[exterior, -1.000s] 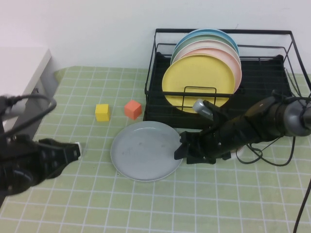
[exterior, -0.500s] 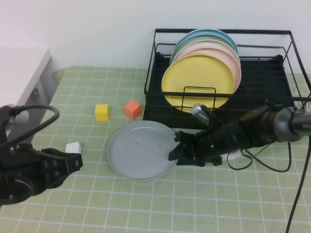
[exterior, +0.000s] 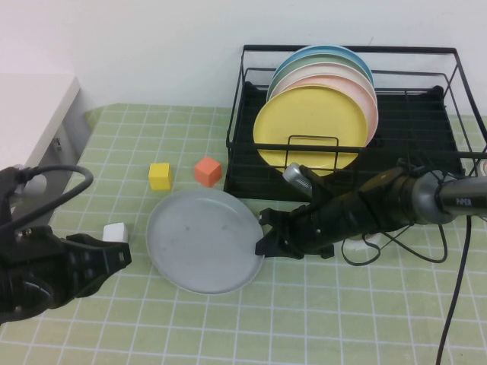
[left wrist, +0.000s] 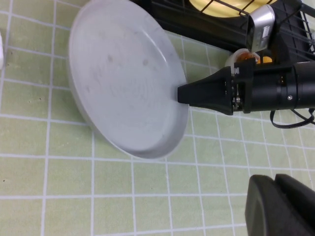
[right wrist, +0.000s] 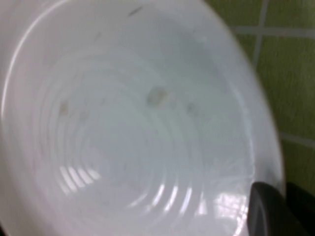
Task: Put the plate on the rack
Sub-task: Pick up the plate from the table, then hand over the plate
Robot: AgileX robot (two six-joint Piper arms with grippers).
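The light grey plate [exterior: 202,239] lies on the green checked cloth in front of the black wire rack [exterior: 350,50]. It also shows in the left wrist view [left wrist: 123,73] and fills the right wrist view [right wrist: 123,123]. My right gripper [exterior: 263,239] reaches in low from the right and is shut on the plate's right rim, one finger over it [right wrist: 266,214]; its pointed tip [left wrist: 180,93] meets the rim. My left gripper [exterior: 118,258] is shut and empty, to the left of the plate and apart from it; it also shows in the left wrist view [left wrist: 273,191].
Several plates stand in the rack, a yellow one [exterior: 312,125] in front. A yellow block [exterior: 160,176] and an orange block [exterior: 208,171] lie behind the plate, and a white block [exterior: 115,230] left of it. A white cabinet [exterior: 34,106] stands at far left.
My right gripper has moved left and the plate has gone left with it, closer to the white block. The left arm has shifted slightly toward the plate.
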